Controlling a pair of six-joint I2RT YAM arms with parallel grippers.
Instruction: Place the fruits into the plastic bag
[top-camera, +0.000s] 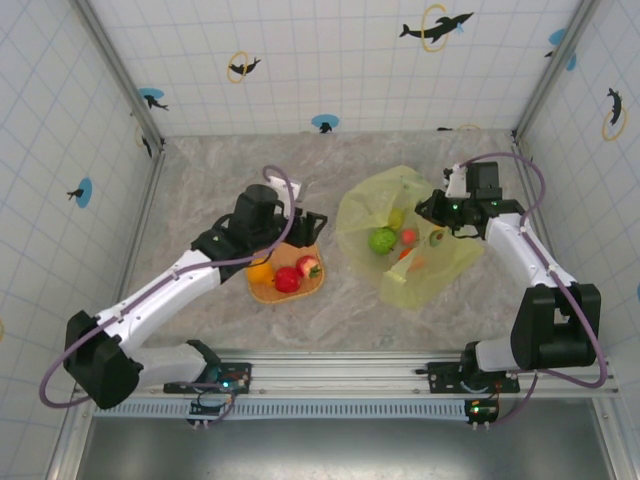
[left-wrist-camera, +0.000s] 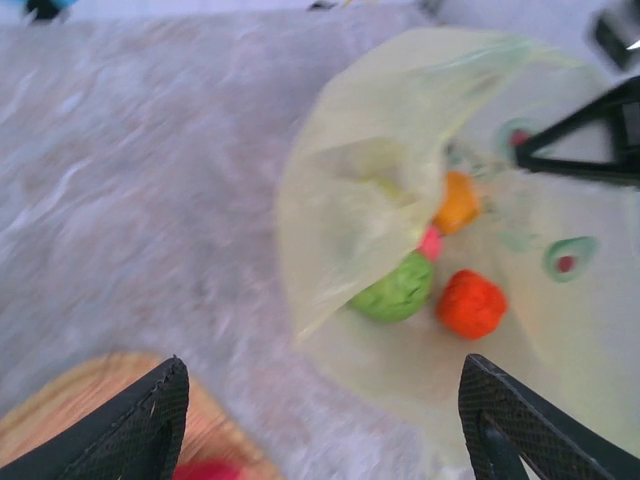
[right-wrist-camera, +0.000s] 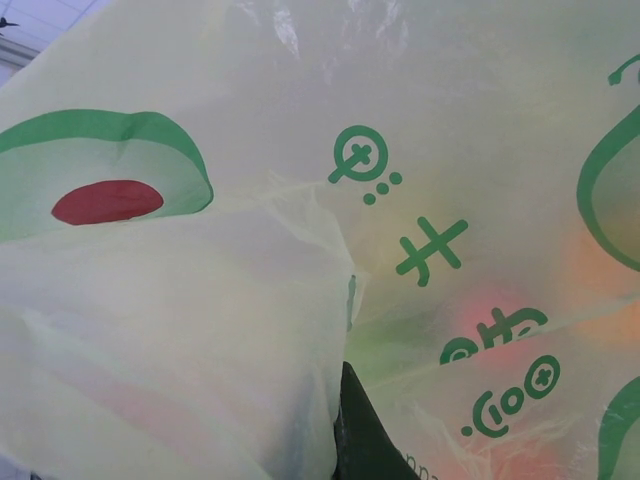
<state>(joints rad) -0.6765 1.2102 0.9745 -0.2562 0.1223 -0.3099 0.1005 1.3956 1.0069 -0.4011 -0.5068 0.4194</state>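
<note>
The plastic bag (top-camera: 440, 265) lies right of centre, its mouth facing left. Inside it are a green fruit (top-camera: 382, 240), a red one (top-camera: 408, 237) and an orange one (top-camera: 411, 260). My right gripper (top-camera: 432, 210) is shut on the bag's upper edge; in the right wrist view the bag (right-wrist-camera: 300, 150) wraps a dark fingertip (right-wrist-camera: 370, 430). My left gripper (top-camera: 312, 228) is open and holds nothing, above the plate's far edge. The left wrist view shows the bag (left-wrist-camera: 370, 160), the green fruit (left-wrist-camera: 397, 290) and an orange-red fruit (left-wrist-camera: 470, 303). An orange fruit (top-camera: 260, 270), a red apple (top-camera: 287, 280) and another red fruit (top-camera: 308, 266) sit on the plate.
The flat orange plate (top-camera: 264, 296) lies left of the bag, near the left arm; its edge (left-wrist-camera: 70, 400) shows in the left wrist view. Tiled walls enclose the marbled table on three sides. The arms' mounting rail runs along the near edge.
</note>
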